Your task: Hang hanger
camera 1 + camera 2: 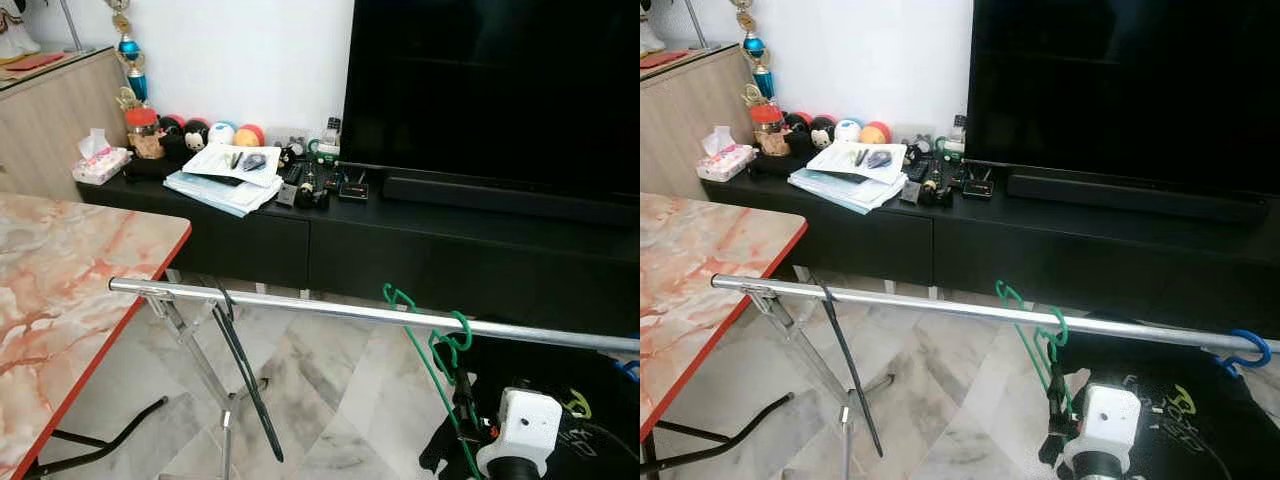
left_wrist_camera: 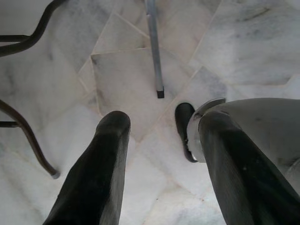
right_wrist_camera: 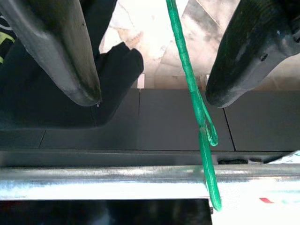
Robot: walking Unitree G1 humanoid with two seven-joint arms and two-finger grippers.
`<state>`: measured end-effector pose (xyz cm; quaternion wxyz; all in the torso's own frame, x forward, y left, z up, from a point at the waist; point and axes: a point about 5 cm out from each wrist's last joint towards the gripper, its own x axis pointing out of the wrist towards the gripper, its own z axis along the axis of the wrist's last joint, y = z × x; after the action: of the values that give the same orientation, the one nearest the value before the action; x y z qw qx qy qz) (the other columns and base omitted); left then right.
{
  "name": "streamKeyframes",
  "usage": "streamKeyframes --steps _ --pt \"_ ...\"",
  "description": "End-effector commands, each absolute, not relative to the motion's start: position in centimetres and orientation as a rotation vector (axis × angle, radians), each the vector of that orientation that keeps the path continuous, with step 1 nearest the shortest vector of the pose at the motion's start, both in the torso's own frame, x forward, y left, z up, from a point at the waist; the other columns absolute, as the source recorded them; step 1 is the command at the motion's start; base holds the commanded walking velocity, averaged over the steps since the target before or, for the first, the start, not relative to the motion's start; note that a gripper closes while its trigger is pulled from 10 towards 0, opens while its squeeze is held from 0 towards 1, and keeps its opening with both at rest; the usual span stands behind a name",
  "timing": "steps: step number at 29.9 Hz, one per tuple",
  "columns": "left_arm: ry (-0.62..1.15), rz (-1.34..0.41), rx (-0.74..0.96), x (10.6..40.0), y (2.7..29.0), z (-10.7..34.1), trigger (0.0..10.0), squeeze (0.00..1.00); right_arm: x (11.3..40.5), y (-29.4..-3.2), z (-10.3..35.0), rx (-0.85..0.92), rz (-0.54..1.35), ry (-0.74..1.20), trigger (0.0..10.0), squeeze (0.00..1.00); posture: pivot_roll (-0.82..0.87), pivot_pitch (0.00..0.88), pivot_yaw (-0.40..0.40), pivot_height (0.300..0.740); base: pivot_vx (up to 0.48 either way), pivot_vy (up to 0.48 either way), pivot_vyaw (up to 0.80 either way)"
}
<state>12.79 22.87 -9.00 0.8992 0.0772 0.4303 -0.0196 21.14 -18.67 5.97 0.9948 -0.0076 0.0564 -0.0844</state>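
On the left, my left gripper hangs idle over the marble floor, its jaws parted with nothing between them; it is well apart from the work and plays no part here. Moving right along the steel rail, which runs roughly level across the scene in front of the black TV cabinet, a black hanger hangs near the rail's left end, beside the marble worktop. Further right, directly ahead of and above my right gripper, the green hanger has its hook over the rail. From the right wrist view its wire passes between the jaws, closer to one finger than the other, and I see a gap on both sides, so I judge the jaws open and not gripping it. Its long axis runs from the hook on the rail downward and back toward the jaws, the hook pointing up and away from them, the body trailing past the wrist camera. The right arm is plainly the nearer one. I judge the hang essentially made; the remaining move is to draw the jaws back along the wire's line without snagging it. Beyond the jaws to the right, a blue hook sits on the rail's far end.
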Motion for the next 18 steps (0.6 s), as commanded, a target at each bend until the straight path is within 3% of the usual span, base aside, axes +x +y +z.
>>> streamKeyframes --steps 1,18 --pt "0.876 -0.030 0.147 12.89 22.91 -8.91 10.0 0.00 21.15 -18.93 5.88 -0.025 -0.178 0.115 10.0 0.00 0.10 0.000 -0.001 0.740 0.000 0.000 0.00" --pt "0.858 -0.037 0.142 13.26 22.97 -8.69 10.0 0.00 21.56 -19.24 5.87 -0.032 -0.194 0.108 10.0 0.00 0.09 0.000 0.009 0.740 -0.014 0.000 0.00"
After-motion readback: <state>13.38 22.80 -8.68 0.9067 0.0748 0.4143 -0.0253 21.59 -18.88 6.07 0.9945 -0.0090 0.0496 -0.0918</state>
